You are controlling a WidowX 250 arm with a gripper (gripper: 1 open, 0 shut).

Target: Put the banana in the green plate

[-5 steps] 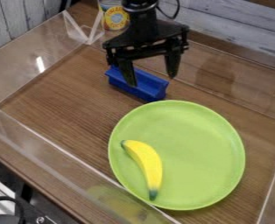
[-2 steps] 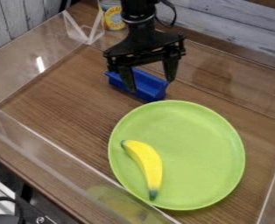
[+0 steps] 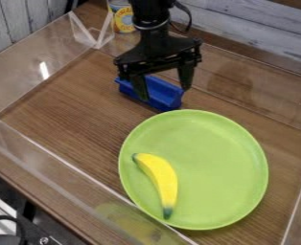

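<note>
A small yellow banana [image 3: 158, 181] with a dark tip lies on the lower left part of the large lime-green plate [image 3: 223, 144] at the front of the wooden table. My black gripper [image 3: 165, 87] hangs at the back, pointing down over a blue rectangular block [image 3: 153, 92]. Its two fingers stand wide apart on either side of the block and hold nothing. The gripper is well clear of the plate and the banana.
Clear plastic walls [image 3: 38, 144] fence the table on the left, front and right. A yellow object [image 3: 123, 19] stands behind the arm at the back. Bare wood [image 3: 63, 91] stretches to the left of the block and plate.
The gripper has sunk very slightly over the blue block, hardly a move. The banana and the plate have stayed where they were.
</note>
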